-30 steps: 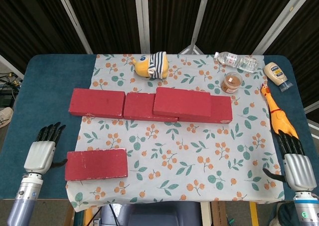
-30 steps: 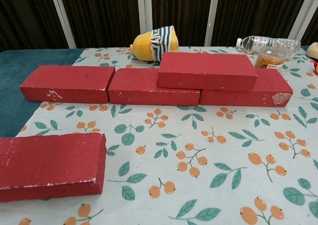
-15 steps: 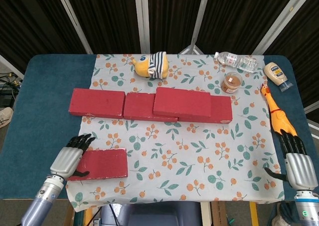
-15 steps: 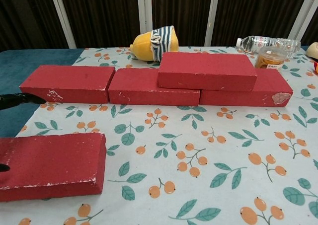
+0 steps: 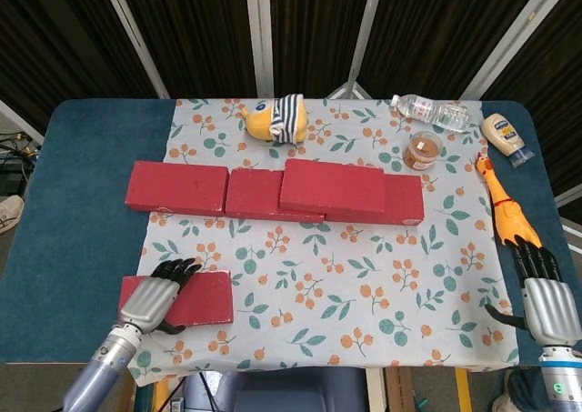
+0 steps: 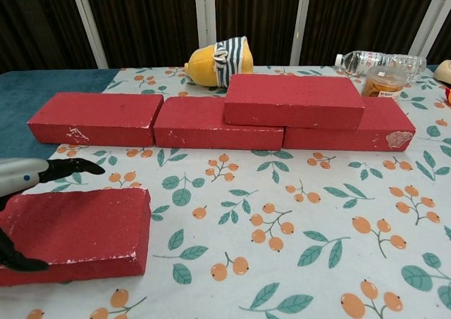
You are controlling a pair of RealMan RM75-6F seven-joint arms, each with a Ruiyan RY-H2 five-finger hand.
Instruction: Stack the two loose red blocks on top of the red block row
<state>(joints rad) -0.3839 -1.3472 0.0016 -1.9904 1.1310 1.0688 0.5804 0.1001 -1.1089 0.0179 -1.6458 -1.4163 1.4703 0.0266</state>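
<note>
Since a second ago my left hand (image 5: 156, 296) has travelled in from the bare blue table edge and now hangs over the left end of the loose red block (image 5: 186, 298), fingers spread across the far edge and thumb down at the near face. It looks poised around the block, but I cannot tell whether it has actually closed on it. My right hand (image 5: 543, 300) rests idle and unclenched at the table's right edge, holding nothing.

The loose block lies flat on the patterned cloth (image 5: 364, 276) near the front left, well apart from the red block row (image 5: 177, 187) behind it. One red block (image 5: 332, 186) already sits on the row's right part, bridging two lower ones.

I judge the loose block stiff and probably light, like foam, with chipped corners and a matte surface that should not slip. Its long axis runs left to right, parallel to the row, so no turning seems needed. Pinching across the short width, nearer the middle than the end, would keep it from tipping.
</note>
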